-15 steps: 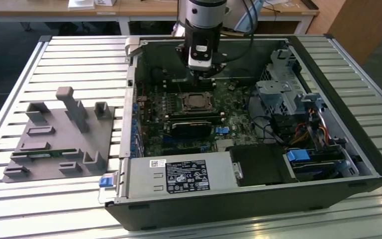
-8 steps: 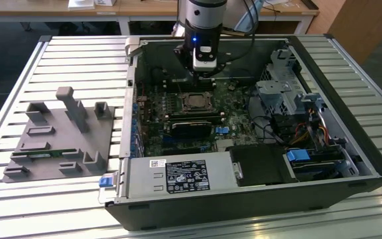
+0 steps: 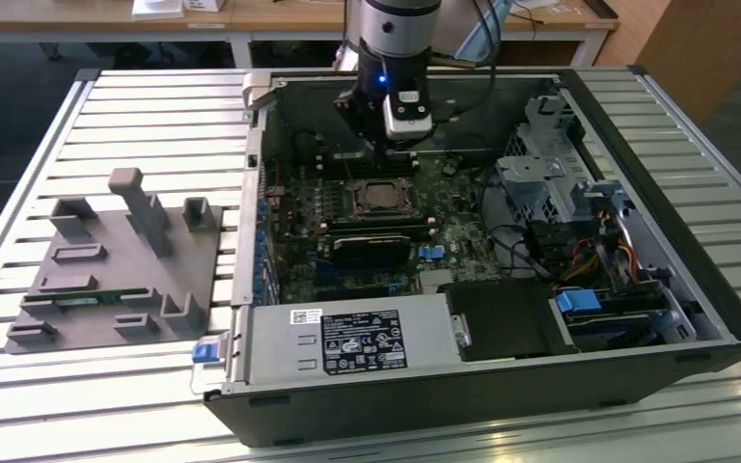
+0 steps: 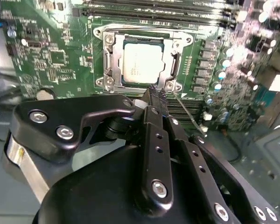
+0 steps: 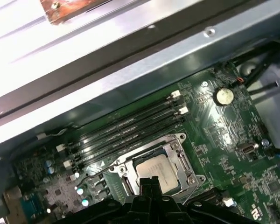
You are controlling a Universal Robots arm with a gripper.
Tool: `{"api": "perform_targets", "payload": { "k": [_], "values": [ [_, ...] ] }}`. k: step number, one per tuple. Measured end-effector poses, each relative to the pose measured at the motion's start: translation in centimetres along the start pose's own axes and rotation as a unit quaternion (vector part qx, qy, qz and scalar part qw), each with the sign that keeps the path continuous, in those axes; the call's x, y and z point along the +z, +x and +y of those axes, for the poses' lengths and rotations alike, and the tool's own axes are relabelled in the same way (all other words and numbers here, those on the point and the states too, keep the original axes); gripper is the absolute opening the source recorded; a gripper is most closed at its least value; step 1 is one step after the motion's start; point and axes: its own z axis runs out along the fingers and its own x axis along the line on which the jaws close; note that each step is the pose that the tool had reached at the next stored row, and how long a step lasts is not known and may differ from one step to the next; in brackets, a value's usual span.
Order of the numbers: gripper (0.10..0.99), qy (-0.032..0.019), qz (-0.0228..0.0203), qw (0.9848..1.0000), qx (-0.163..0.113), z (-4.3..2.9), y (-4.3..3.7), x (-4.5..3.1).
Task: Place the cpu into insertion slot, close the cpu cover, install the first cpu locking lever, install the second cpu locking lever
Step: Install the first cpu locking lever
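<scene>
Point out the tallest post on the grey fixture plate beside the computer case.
The slim post near the middle of the plate; it rises well above the shorter blocks around it.

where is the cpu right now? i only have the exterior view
observer: in the second wrist view the cpu lies flat in the insertion slot, silvery top up.
operator: cover down yet
observer: yes, the cpu cover lies flat around the chip.
operator: and the gripper
observer: the gripper, fingers closed, is at the socket's edge, beside a thin lever rod that angles away from the socket.
</scene>
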Motion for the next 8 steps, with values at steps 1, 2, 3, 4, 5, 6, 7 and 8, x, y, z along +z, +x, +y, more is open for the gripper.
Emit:
{"api": "perform_targets", "payload": {
  "k": [1,2,3,4,5,6,7,8],
  "values": [
    [0.106,0.0004,0.0004,1.0000,-0.009,0.00,0.00,0.01],
    [0.106,0.0007,0.0009,0.9998,-0.018,0.00,0.00,0.02],
    [0.106,0.0011,0.0014,0.9996,-0.028,0.00,0.00,0.03],
    [0.106,0.0015,0.0018,0.9993,-0.037,0.00,0.00,0.04],
    [0.106,0.0018,0.0022,0.9990,-0.046,0.00,0.00,0.05],
    [0.106,0.0022,0.0027,0.9985,-0.055,0.00,0.00,0.06],
    [0.106,0.0026,0.0031,0.9980,-0.064,0.00,0.00,0.06],
    [0.106,0.0030,0.0036,0.9974,-0.073,0.00,0.00,0.06]
  ]
}}
